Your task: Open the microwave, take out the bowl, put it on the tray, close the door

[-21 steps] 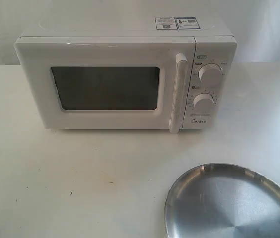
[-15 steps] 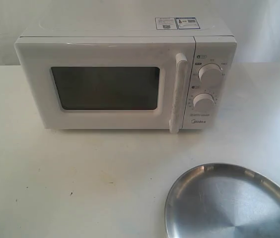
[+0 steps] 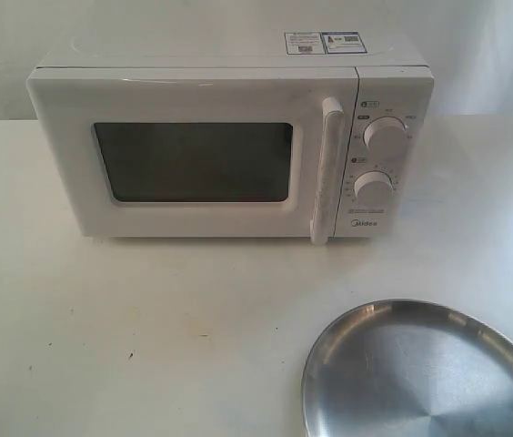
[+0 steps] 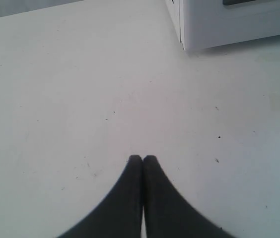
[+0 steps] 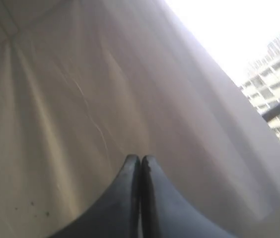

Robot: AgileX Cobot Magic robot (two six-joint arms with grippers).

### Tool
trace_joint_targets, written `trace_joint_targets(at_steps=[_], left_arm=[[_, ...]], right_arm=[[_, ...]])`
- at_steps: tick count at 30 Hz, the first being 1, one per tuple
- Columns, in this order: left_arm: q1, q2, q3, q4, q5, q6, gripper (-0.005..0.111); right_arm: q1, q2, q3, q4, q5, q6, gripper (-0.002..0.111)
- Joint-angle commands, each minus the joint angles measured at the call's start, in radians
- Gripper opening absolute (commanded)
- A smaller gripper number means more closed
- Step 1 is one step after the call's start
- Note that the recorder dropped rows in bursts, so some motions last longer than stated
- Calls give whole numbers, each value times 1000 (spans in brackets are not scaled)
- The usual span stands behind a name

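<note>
The microwave (image 3: 229, 146) is set toward the far edge of the tabletop (image 3: 147, 319), with its door (image 3: 193, 223) shut flush and the handle (image 3: 326, 173) upright beside the two dials (image 3: 385, 138). What lies behind the dark window (image 3: 193, 162) cannot be told, so the bowl cannot be placed. The tray (image 3: 420, 382) is laid at the near right corner, well apart from the microwave, only its brushed metal showing. The left gripper (image 4: 142, 158) is pressed together with nothing between its tips, over the tabletop well short of the microwave. The right gripper (image 5: 140, 158) is likewise pressed together, seen against a pale curtain (image 5: 80, 74).
</note>
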Motion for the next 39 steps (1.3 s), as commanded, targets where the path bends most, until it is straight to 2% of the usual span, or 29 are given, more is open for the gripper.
trace_joint_targets(at_steps=[1,4,6,8,10,12,15,16,20,26,34,39], left_arm=[[-2,-2,-2,-4,0,-2,0],[-2,-2,-2,-4,0,-2,0],[-2,-2,-2,-4,0,-2,0],[-2,-2,-2,-4,0,-2,0],[-2,-2,-2,-4,0,-2,0],[-2,-2,-2,-4,0,-2,0],[-2,-2,-2,-4,0,-2,0],[-2,-2,-2,-4,0,-2,0],[-2,-2,-2,-4,0,-2,0],[-2,-2,-2,-4,0,-2,0],[-2,-2,-2,-4,0,-2,0],[-2,-2,-2,-4,0,-2,0]], right_arm=[[-4,112,-123,-237,-96,107,0],[-4,270,-246,-390,-118,227,0],[-4,408,-341,-565,-120,330,0],[-4,539,-413,-880,-125,496,0],[-4,675,-464,-1213,-213,709,0],[-4,852,-490,-1361,-412,789,0],[-4,1138,-497,-1423,-820,557,0],[-4,1212,-497,-1454,-881,478,0],[5,1496,-520,-1514,-881,299,0],[5,1751,-600,-1540,-881,168,0],[5,1808,-661,-1456,-881,69,1],[7,1808,-661,-1432,-881,28,15]])
